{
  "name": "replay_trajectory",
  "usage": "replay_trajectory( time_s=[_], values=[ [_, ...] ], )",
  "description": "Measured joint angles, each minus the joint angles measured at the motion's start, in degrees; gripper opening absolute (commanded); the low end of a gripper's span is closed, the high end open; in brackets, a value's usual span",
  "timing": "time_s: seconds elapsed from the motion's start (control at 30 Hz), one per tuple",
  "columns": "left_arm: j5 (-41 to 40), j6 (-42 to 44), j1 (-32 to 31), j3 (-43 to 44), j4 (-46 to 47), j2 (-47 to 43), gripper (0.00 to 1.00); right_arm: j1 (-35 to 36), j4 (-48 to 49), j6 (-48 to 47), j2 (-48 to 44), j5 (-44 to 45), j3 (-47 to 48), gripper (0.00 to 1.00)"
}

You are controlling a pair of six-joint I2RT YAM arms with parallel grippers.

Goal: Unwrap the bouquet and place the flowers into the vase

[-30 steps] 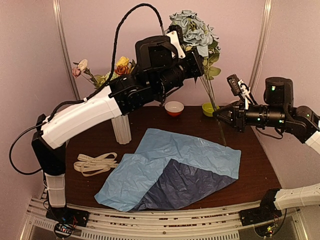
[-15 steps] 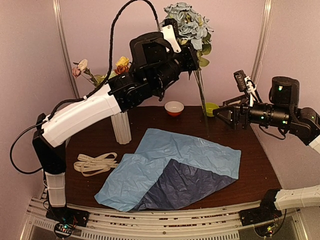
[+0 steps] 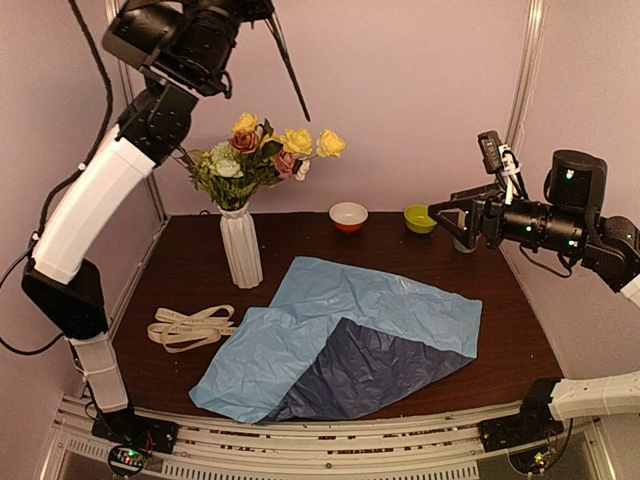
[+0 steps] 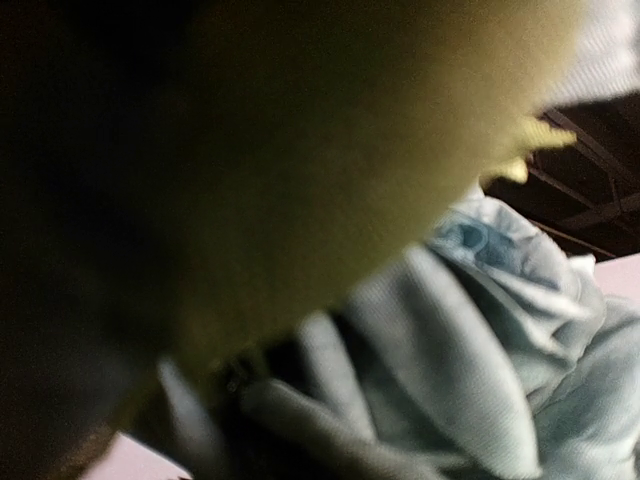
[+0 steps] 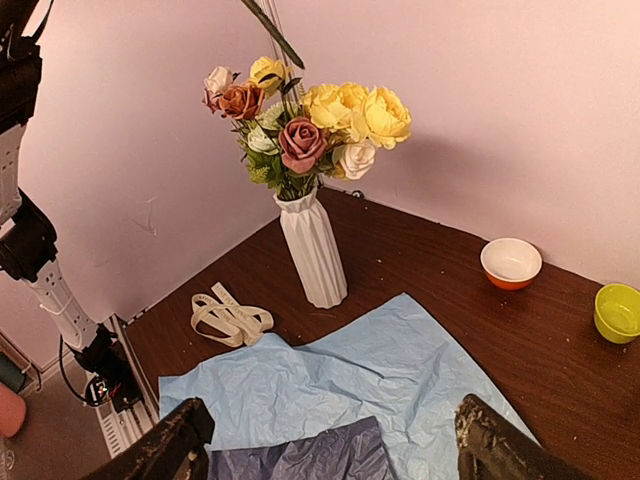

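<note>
The white ribbed vase (image 3: 241, 248) stands at the back left and holds yellow, pink, orange and white flowers (image 3: 262, 152). The bouquet's two-tone blue paper (image 3: 350, 330) lies open and flat on the table, with the cream ribbon (image 3: 190, 326) loose beside it. My left gripper (image 3: 262, 12) is raised to the top of the view, shut on a long dark stem (image 3: 290, 75) that slants down above the vase. A blurred green leaf fills most of the left wrist view, with dusty blue petals at the lower right. My right gripper (image 3: 452, 213) hovers at the back right, open and empty, with its fingers (image 5: 160, 450) wide apart.
A small orange-and-white bowl (image 3: 348, 216) and a green bowl (image 3: 419, 218) sit by the back wall. Pink walls close in the table at the back and sides. The vase (image 5: 315, 250) and ribbon (image 5: 230, 318) also show in the right wrist view.
My left arm swung up and to the left with the blue flower stem, lifting the bloom out of view. My right gripper opened, let go of the stem and drew back.
</note>
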Motion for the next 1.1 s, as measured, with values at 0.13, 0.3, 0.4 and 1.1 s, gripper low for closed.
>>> replay_trajectory(
  time_s=[0.13,0.3,0.4,1.1],
  values=[
    [-0.4,6.2,1.4,-4.9,3.0,-9.0,0.00,0.0,0.9,1.4,0.4,-0.7,0.0,0.84],
    [-1.0,10.4,0.9,-21.4,9.1,-24.5,0.00,0.0,0.7,2.1,4.0,-2.6,1.9,0.83],
    [-2.4,11.7,0.9,-34.1,13.4,-33.2,0.00,0.0,0.4,2.4,7.3,-3.8,4.5,0.83],
    [-1.4,1.2,16.8,-78.1,25.1,-48.5,0.00,2.3,2.0,7.3,11.5,-4.9,7.2,0.80]
  ],
)
